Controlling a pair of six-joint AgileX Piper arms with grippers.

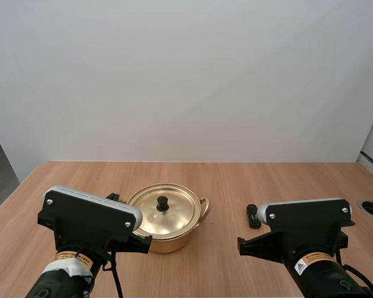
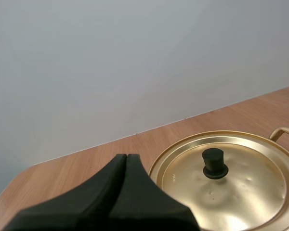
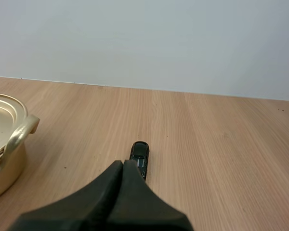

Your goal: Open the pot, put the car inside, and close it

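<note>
Sitting closed on the light wooden table [image 1: 267,180], the round golden metal pot [image 1: 174,242] carries its golden lid [image 1: 177,217] with a black knob [image 1: 162,202] at the centre. The small black toy car [image 1: 253,215] lies on the table to the pot's right, apart from it. My left gripper [image 2: 126,157] is near the lid's rim, fingers pressed together on nothing. My right gripper [image 3: 123,162], likewise pressed together and empty, points at the car just beyond its tips.

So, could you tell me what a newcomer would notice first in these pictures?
The shiny golden pot stands out, its lid on with a black knob, on the wooden table just ahead of the left gripper. To its right lies a small dark toy car, right in front of the shut right gripper.
</note>
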